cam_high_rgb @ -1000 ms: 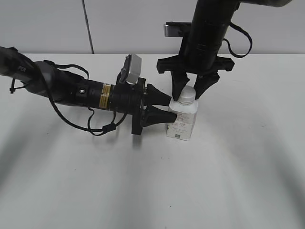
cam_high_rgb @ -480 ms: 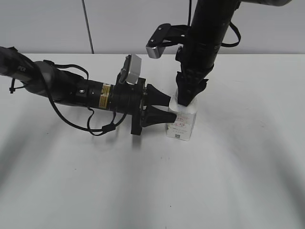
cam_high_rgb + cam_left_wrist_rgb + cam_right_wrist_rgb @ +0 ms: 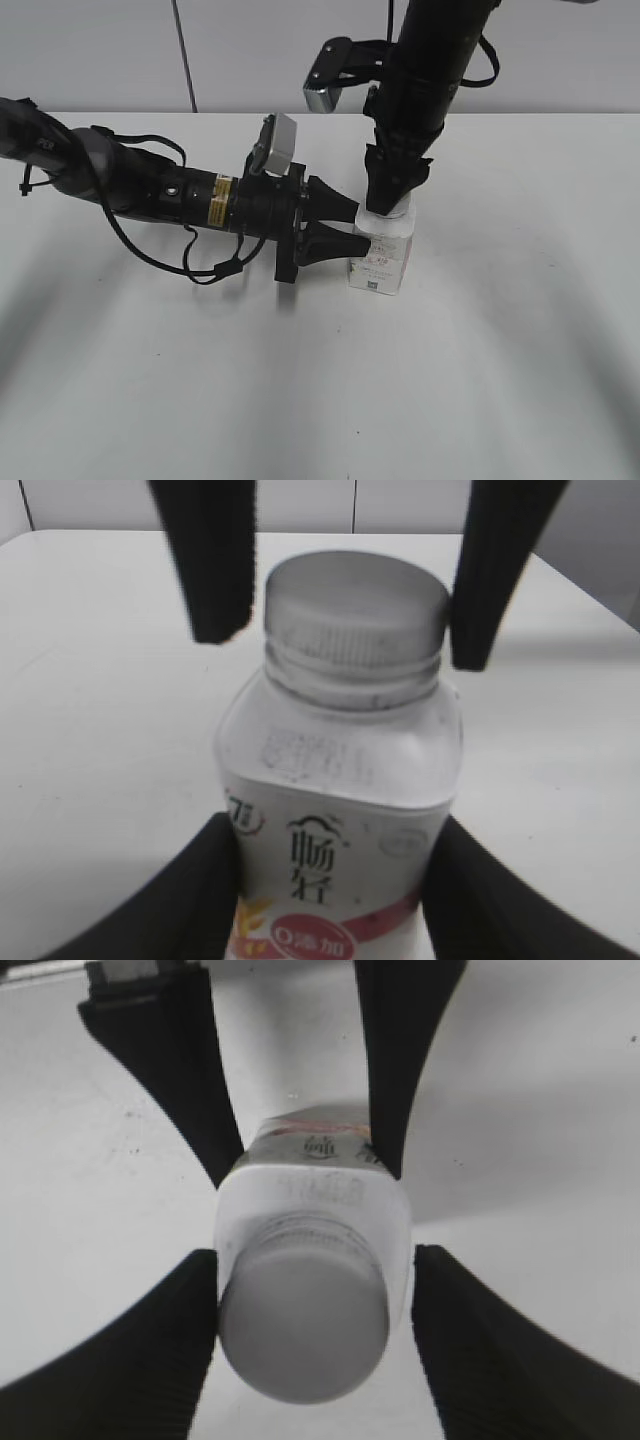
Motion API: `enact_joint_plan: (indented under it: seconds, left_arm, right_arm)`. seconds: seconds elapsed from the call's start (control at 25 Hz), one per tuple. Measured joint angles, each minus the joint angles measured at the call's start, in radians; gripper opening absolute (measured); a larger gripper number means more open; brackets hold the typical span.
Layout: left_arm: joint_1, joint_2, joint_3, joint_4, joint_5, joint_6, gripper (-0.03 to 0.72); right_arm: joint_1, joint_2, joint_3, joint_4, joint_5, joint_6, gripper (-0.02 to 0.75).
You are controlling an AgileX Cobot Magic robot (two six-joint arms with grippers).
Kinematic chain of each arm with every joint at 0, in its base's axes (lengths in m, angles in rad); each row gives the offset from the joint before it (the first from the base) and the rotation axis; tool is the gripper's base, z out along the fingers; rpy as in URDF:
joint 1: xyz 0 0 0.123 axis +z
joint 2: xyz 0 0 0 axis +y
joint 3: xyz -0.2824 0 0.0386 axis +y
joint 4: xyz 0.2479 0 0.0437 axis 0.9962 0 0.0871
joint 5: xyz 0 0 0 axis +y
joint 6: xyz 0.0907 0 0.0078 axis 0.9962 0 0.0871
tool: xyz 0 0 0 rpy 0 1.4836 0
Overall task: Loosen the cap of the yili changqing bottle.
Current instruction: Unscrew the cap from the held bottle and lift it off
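Observation:
The yili changqing bottle stands upright on the white table, its label showing in the left wrist view. My left gripper reaches in level from the left and is shut on the bottle's body, a finger pressed against each side. The white ribbed cap sits on the neck. My right gripper hangs straight down over it, its fingers flanking the cap. In the right wrist view the cap lies between the open jaws, with a gap at the right finger.
The left arm with its cables lies low across the left half of the table. A pale wall runs behind the table's far edge. Nothing else stands near the bottle.
The right gripper turned about the cap, its wrist camera swinging round to the left, then its jaws widened off the cap. The left gripper and bottle stayed put.

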Motion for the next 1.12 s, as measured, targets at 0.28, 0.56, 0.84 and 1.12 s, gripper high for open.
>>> enact_joint_plan:
  seconds: [0.28,0.56,0.84,1.12]
  left_arm:
    - [0.0,0.0,0.0,0.0,0.0,0.0,0.354]
    - [0.0,0.0,0.0,0.0,0.0,0.0,0.354]
    - [0.0,0.0,0.0,0.0,-0.001,0.0,0.354]
    - [0.0,0.0,0.0,0.0,-0.001,0.0,0.354]
  right_arm:
    - [0.0,-0.005,-0.088,0.037,0.0,0.157,0.598]
    - [0.0,-0.046,-0.089,0.035,0.001,0.802,0.587]
    - [0.0,-0.046,-0.068,-0.004,0.001,1.172,0.586]
    - [0.0,-0.046,-0.016,-0.008,0.002,1.218,0.586]
